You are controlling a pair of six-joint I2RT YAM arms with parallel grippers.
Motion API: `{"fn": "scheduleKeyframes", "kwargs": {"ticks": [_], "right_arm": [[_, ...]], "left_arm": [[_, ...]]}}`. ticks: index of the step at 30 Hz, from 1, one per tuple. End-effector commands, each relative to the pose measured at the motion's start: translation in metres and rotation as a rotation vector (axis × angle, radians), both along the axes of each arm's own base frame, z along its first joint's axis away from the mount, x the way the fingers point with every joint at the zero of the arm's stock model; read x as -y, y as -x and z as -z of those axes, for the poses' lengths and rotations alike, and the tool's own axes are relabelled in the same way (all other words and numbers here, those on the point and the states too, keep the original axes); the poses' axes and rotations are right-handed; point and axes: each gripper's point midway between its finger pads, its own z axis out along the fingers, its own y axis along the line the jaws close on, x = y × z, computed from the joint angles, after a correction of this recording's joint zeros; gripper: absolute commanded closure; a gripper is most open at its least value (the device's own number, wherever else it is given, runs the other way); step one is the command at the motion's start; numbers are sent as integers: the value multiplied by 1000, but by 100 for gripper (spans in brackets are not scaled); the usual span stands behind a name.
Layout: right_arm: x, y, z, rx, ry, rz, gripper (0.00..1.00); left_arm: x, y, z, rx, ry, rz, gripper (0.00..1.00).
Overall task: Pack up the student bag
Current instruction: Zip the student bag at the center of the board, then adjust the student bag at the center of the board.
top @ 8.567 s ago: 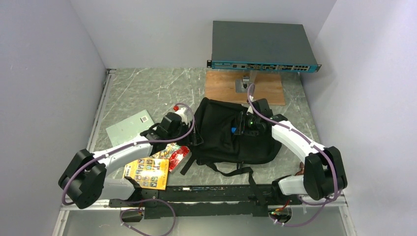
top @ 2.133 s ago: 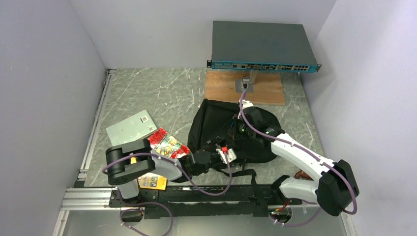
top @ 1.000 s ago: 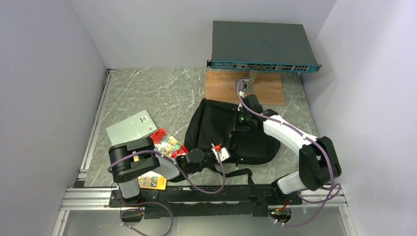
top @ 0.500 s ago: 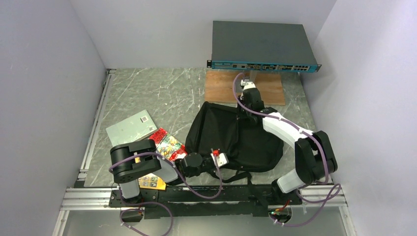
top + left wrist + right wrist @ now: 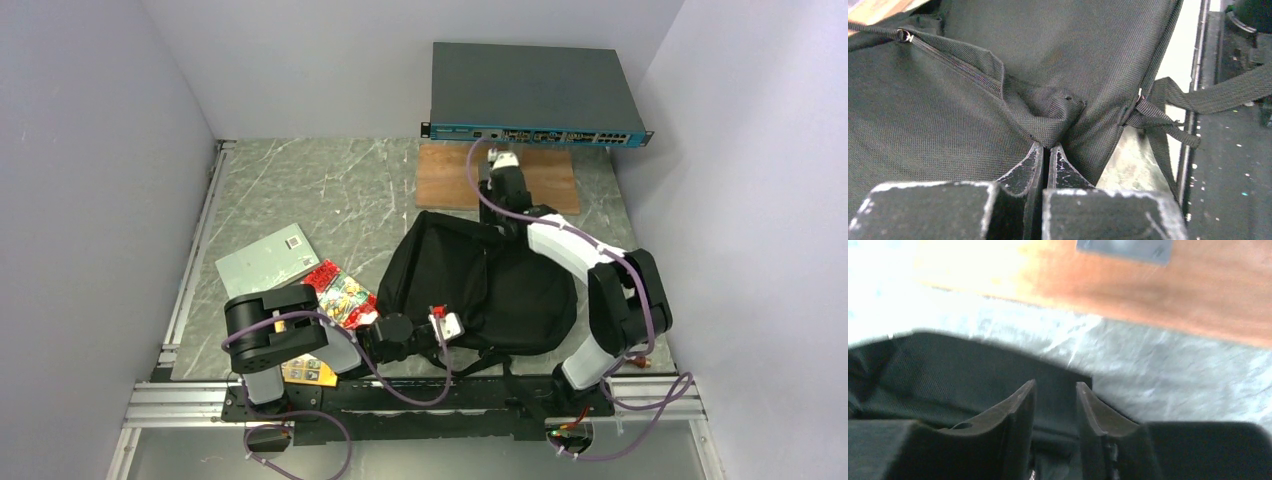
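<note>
**One gripper holds the student bag, the other is open at its far end**

Black and slumped, the student bag [image 5: 470, 285] lies on the green marbled table [image 5: 300, 190], right of its middle. Its far edge is just short of a wooden board [image 5: 445, 180], and its straps hang toward the arm bases.

The left gripper [image 5: 1049, 146] sits low at the bag's near edge, its fingers pressed together on a puckered fold of the black weave. A zipper [image 5: 958, 62] runs diagonally across the fabric above the fold. A webbing strap [image 5: 1208, 92] leaves the bag's corner to the right.

The right gripper [image 5: 1054, 387] reaches to the bag's far rim, beside the board. Its wrist view is blurred, but the fingers stand only narrowly apart with dark bag fabric filling the gap, and it is not clamped on the rim.

Behind the board, a grey rack-mount box [image 5: 530, 85] with a teal front stands raised at the back wall.

Left of the bag lies a red snack packet [image 5: 340, 290], close against the fabric. A flat grey panel [image 5: 262, 260] with a small label lies farther left. A yellow printed card [image 5: 305, 372] sits partly under the left arm.
</note>
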Motion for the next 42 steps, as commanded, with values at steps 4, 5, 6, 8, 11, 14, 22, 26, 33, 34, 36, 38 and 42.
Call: {"fn": "scheduleKeyframes", "kwargs": {"ticks": [4, 5, 6, 8, 11, 14, 22, 26, 33, 34, 36, 38, 42], "right_arm": [[13, 41, -47, -65, -127, 89, 37], [21, 52, -43, -95, -104, 103, 35], [27, 62, -49, -91, -97, 116, 34], [33, 80, -53, -101, -110, 122, 33], [34, 107, -52, -142, -168, 138, 32], [34, 122, -44, -157, -217, 147, 31], [56, 124, -39, -133, -228, 273, 25], [72, 116, -49, -62, -301, 352, 21], [99, 113, -46, -38, -280, 434, 16], [100, 113, -44, -51, -275, 437, 16], [100, 112, -38, -61, -280, 430, 16], [102, 110, -33, -67, -290, 438, 15], [106, 109, -20, -95, -293, 449, 15]], "left_arm": [[4, 24, 22, -295, -11, 106, 87], [3, 21, 20, -318, 0, 97, 85], [3, 17, 19, -335, 9, 89, 84], [0, 7, 23, -370, -3, 61, 86], [-2, -11, 30, -427, -36, -5, 93], [-8, -30, 22, -420, -9, -45, 95], [-33, -83, -1, -435, -66, -168, 95], [-55, -94, -9, -457, -72, -244, 89], [-78, -88, -49, -558, -8, -285, 3], [-77, -83, -59, -592, 22, -280, 1], [-78, -76, -72, -672, 86, -297, 0], [-83, -71, -71, -804, 137, -376, 0], [-99, -53, -41, -1121, 178, -574, 0]]}}
